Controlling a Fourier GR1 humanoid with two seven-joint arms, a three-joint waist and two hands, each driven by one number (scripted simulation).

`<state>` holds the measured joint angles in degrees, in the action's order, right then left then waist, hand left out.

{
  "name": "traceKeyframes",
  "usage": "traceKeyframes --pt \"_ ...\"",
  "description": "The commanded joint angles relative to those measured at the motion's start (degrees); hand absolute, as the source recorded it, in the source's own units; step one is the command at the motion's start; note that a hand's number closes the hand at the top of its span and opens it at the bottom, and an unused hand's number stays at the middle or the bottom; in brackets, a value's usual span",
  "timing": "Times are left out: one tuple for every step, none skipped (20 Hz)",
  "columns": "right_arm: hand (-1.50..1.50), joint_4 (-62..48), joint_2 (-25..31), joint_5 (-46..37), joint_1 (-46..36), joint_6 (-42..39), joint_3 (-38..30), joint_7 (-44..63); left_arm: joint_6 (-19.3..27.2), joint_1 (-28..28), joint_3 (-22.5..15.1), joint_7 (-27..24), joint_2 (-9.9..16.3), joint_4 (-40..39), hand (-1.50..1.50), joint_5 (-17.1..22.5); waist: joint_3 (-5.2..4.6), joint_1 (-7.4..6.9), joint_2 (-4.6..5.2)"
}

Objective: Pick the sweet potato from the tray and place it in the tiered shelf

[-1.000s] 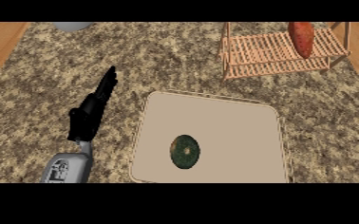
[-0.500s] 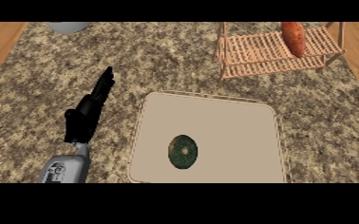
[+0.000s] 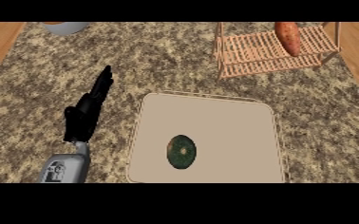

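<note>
Left hand: (image 3: 89,109) was seen at the view's left, over bare counter beside the tray, fingers straight and pointed up the frame, nothing held; it was judged to be resting.
Right hand: was not shown anywhere in the head view, so its state could not be told.
Sweet potato: (image 3: 288,38) was found lying on the upper level of the tiered shelf (image 3: 245,59), well apart from the tray; the placing was judged done, the slats being relied on to carry it.
Tray: (image 3: 238,118) was left near the lower middle, bearing only a dark green round item (image 3: 182,151), which was untouched and no part of the task.
Grey bowl: (image 3: 64,27) was noted at the far left edge of the counter (image 3: 161,57).
Change from earlier frames: the potato was seen a little differently set on the shelf; the left hand and tray were unchanged.
</note>
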<state>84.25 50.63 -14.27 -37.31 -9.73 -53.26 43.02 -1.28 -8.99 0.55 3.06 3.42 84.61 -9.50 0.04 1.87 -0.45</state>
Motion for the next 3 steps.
traceKeyframes --pt "-1.50 -2.07 4.65 8.40 6.73 -8.83 -10.43 -2.22 0.88 2.67 -1.20 -3.02 -0.81 -0.34 0.00 -1.33 0.01 -0.20 0.07" --pt "-1.50 -1.59 2.58 8.51 10.73 -9.79 -12.01 -6.04 0.93 0.12 -1.06 -2.95 -0.96 -2.51 0.00 -1.45 0.02 -0.08 0.19" --pt "-1.50 -3.40 4.74 9.42 11.50 -11.08 -13.89 -5.14 0.23 1.82 -0.41 -0.52 0.31 1.87 0.00 -0.63 0.01 -0.67 0.13"
